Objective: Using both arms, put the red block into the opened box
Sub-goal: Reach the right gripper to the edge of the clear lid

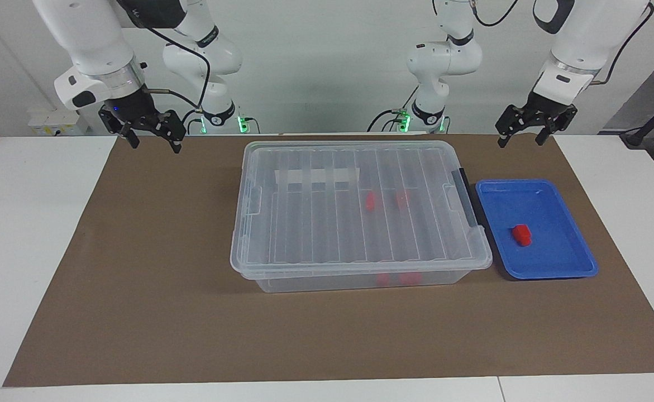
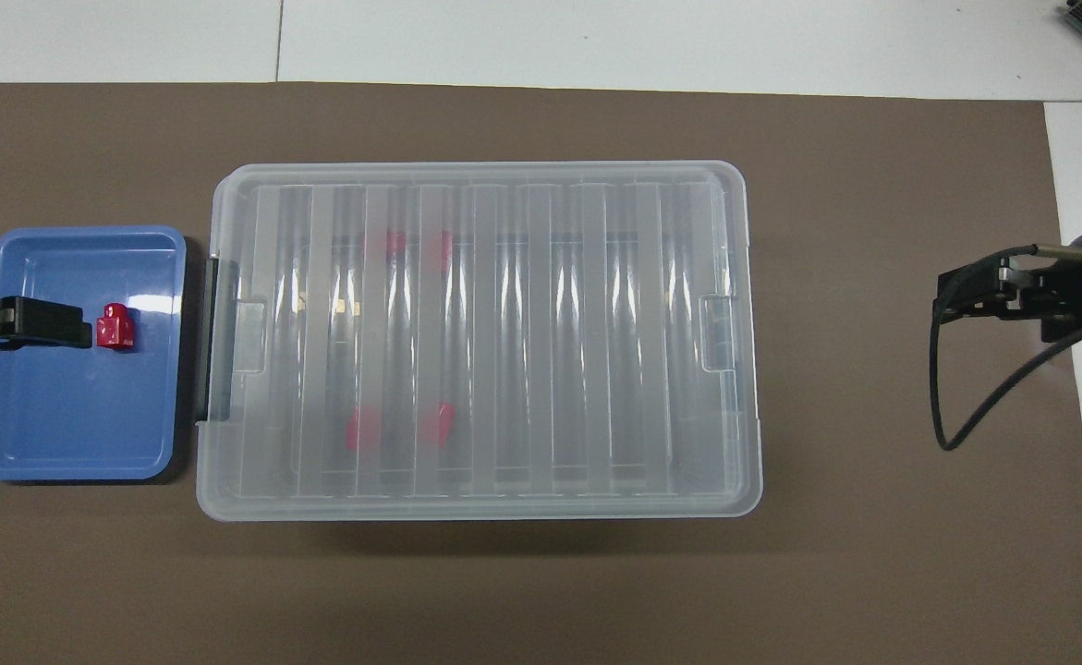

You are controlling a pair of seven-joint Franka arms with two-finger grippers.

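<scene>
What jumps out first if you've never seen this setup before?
The big clear box, lid on, sits mid-table with red blocks showing through it. Beside it, toward the left arm's end, one red block lies in a blue tray. The left gripper and right gripper hang open over the mat's ends.

Robotics lab, two white arms [image 1: 98, 50] over a white table [image 1: 30, 223], brown mat [image 1: 153, 268], bare wall [image 1: 327, 67]

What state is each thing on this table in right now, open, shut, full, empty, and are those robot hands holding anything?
Box: lid on, shut, four red blocks inside.
Blue tray: open, holds one red block, lying loose.
Left gripper: up above the mat near the tray, fingers open, empty.
Right gripper: up over the mat's edge, fingers open, empty.
</scene>
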